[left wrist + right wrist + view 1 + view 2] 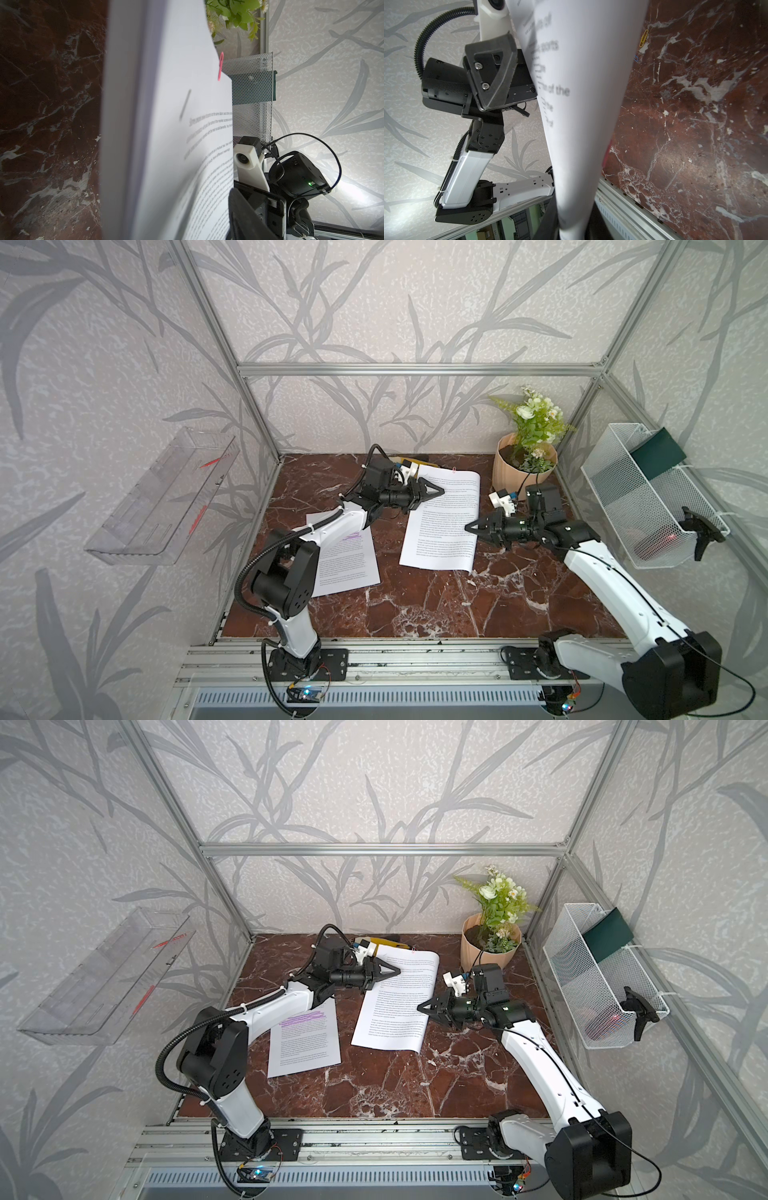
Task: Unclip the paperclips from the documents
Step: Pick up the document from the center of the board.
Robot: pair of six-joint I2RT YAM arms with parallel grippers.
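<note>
Jaws: R gripper [469,527] closing on doc [440,543] edge, L gripper [440,490] can't tell; paper prob floppy, take clip [220,66] by loop.

- Both top views look down from high above the front rail [415,649], over the two arm bases, onto the marble table [415,605] [374,1094] and the back wall. They show nearly the same scene, shifted slightly sideways.
- The left wrist camera sits close against the unmarked document [166,124], facing the mesh basket [249,104], the potted plant [239,10] and the right wrist camera [243,159].
- The right wrist camera is as close to that document [587,104], facing the left arm [467,176].
- Both wrist views share the document and table.
</note>
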